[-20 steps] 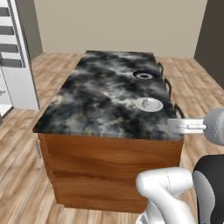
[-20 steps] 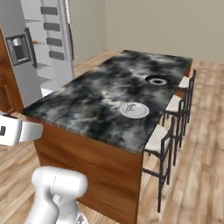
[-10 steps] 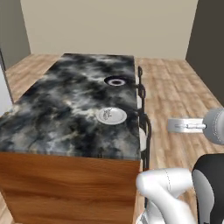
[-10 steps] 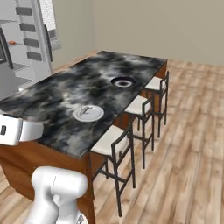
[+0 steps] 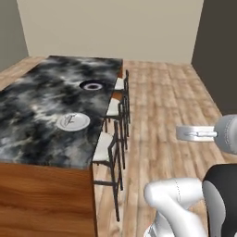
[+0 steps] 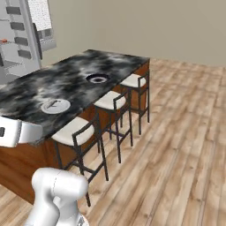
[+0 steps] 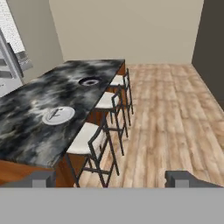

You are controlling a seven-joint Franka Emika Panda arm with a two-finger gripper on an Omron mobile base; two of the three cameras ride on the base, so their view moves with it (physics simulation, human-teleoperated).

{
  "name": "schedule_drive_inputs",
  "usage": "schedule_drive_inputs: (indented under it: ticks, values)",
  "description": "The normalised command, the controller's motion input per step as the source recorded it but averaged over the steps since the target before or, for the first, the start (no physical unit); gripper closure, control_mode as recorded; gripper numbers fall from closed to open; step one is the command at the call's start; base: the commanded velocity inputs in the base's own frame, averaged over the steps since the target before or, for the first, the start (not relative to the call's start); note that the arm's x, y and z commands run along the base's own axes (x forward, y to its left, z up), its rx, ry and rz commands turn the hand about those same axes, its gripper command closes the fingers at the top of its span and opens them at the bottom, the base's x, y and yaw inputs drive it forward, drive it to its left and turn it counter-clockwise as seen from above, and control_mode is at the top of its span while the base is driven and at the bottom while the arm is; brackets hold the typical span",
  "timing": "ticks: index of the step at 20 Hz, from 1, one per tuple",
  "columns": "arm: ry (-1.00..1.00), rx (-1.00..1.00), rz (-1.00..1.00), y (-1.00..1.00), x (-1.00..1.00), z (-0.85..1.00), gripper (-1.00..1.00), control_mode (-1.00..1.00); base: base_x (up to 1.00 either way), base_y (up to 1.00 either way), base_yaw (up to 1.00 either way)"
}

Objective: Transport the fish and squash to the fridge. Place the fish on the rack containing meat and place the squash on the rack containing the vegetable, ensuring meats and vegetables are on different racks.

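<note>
I had the fingers (image 7: 112, 179) spread wide with nothing between them — their two tips stood at the bottom of the hand view, over bare floor beside the stools (image 7: 94, 144). The fish (image 5: 69, 120) lay on a pale plate (image 5: 79, 124) at mid-left of the left base frame, near the surface's (image 5: 37, 106) stool-side edge; in the hand view it sat left of centre. Further up that surface was a dark plate (image 5: 92, 85) with a white ring inside its dark rim. I expected the squash there, but I could not make out any orange ball on it at this size. The fridge (image 6: 20, 44) stood at the upper left of the right base frame, one door open and pale shelves showing; what lay on them I could not tell. My reading: nothing had been picked up yet — both pieces were left to fetch and rack.
</note>
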Motion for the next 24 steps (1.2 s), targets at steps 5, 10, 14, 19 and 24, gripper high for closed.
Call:
schedule_drive_inputs:
  ticks: [5, 10, 14, 19, 24]
  values:
    - [0.0, 0.0, 0.0, 0.0, 0.0, 0.0, -1.0, 1.0, 0.11, -0.9, 0.4]
    - [0.0, 0.0, 0.0, 0.0, 0.0, 0.0, -1.0, 1.0, 0.16, -0.62, 0.55]
    - [0.0, 0.0, 0.0, 0.0, 0.0, 0.0, -1.0, 1.0, 0.8, -0.52, 0.5]
    - [0.0, 0.0, 0.0, 0.0, 0.0, 0.0, -1.0, 1.0, 0.97, -0.71, 0.42]
    - [0.0, 0.0, 0.0, 0.0, 0.0, 0.0, -1.0, 1.0, 0.62, -0.73, 0.39]
